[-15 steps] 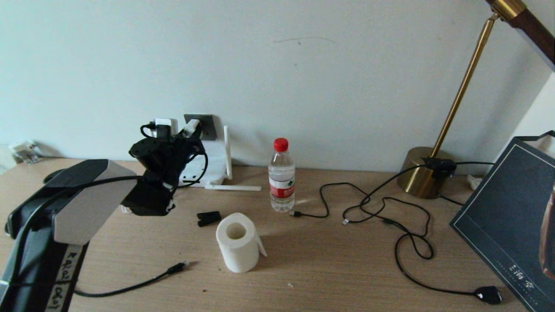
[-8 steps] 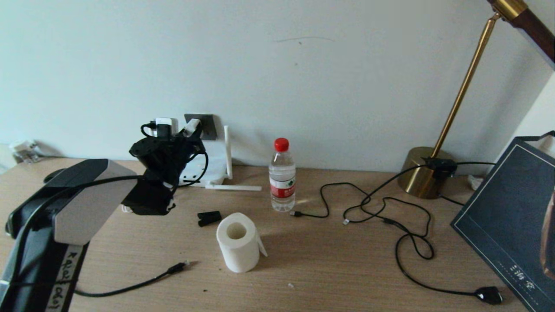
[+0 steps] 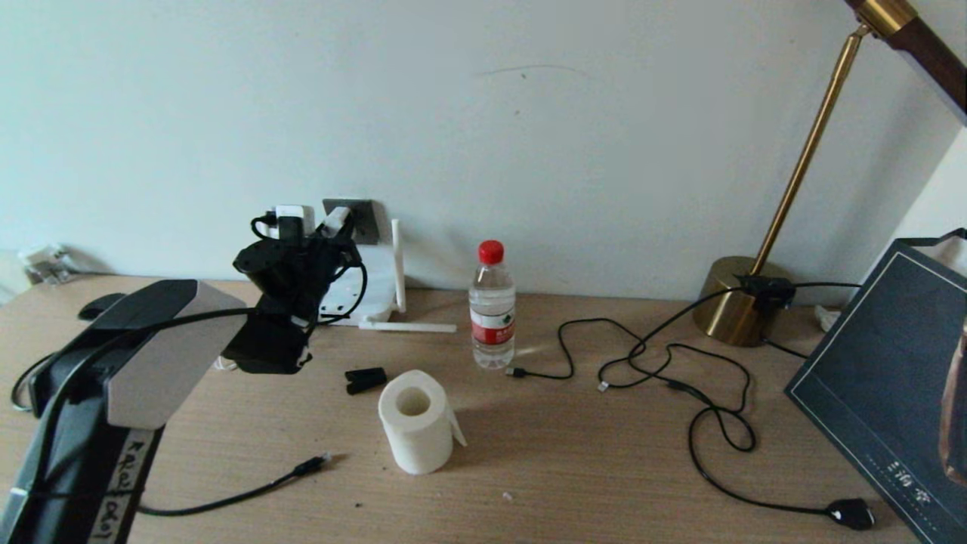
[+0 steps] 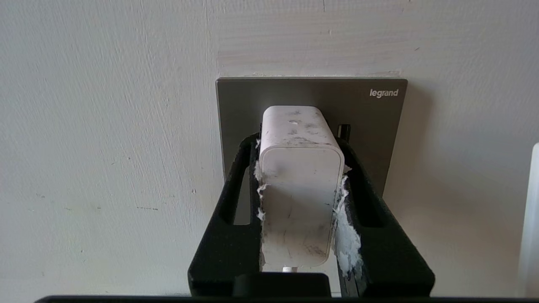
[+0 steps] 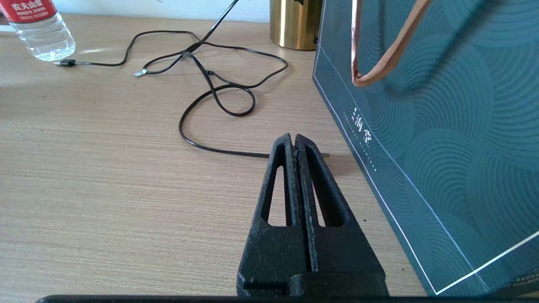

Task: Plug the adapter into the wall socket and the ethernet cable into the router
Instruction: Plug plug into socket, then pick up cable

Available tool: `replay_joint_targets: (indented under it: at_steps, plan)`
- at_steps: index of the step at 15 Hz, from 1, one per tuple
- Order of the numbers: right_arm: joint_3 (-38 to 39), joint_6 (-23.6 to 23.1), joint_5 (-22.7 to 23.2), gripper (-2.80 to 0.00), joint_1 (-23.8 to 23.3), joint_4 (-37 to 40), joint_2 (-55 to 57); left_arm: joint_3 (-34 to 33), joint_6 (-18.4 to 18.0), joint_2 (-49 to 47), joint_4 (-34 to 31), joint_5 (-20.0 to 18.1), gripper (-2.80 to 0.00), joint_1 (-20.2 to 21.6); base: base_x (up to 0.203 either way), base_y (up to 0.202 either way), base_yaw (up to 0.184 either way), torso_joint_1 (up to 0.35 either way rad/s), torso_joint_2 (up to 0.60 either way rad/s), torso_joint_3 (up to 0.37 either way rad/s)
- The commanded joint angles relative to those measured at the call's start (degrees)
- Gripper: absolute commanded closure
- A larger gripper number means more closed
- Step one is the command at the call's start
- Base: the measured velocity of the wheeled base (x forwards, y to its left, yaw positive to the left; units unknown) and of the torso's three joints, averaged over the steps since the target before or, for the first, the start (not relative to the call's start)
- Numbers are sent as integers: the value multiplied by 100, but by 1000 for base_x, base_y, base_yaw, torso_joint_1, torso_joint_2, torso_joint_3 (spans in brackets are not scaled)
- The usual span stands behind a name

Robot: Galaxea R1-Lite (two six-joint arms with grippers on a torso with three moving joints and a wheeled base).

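The adapter [image 4: 300, 185] sits clamped between the left gripper's [image 4: 301, 145] black fingers [image 4: 370, 198], its front end pressed against the dark grey wall socket [image 4: 236, 109] low on the wall. It looks like a light, rigid plastic cube with smooth sides, so it could slip; the fingers grip its two flat flanks, which seems the sensible hold, and white shreds cling there. Its prongs are hidden behind its body, so whether they are fully seated cannot be told. In the head view the left arm covers most of the router [image 3: 375, 279]; only part of the body and two antennas show. The ethernet cable [image 3: 234, 496] lies on the desk [image 3: 574, 468], its far end cut off. The right gripper [image 5: 294, 145] hovers pinched together, empty, beside a teal bag [image 5: 442, 126].
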State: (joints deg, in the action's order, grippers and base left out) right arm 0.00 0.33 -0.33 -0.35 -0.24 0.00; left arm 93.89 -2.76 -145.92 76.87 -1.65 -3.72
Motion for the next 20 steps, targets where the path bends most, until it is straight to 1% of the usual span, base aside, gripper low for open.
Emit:
replay_joint_targets:
  at_steps: [1,3,12,13,20]
  plan:
    - [0,2,-2,0,0,-2,0,6,-14,-42,38,8,0,-7,0,0,0,0,0,0]
    - [0,2,-2,0,0,-2,0,6,-9,-85,38,144,0,-21,0,0,0,0,0,0]
    - [0,2,-2,0,0,-2,0,41,4,-127,29,117,0,-59,0,0,0,0,0,0]
    - [0,2,-2,0,0,-2,0,36,4,-121,29,113,-280,-59,0,0,0,0,0,0]
    - [0,2,-2,0,0,-2,0,42,7,-67,56,130,-280,-76,0,0,0,0,0,0]
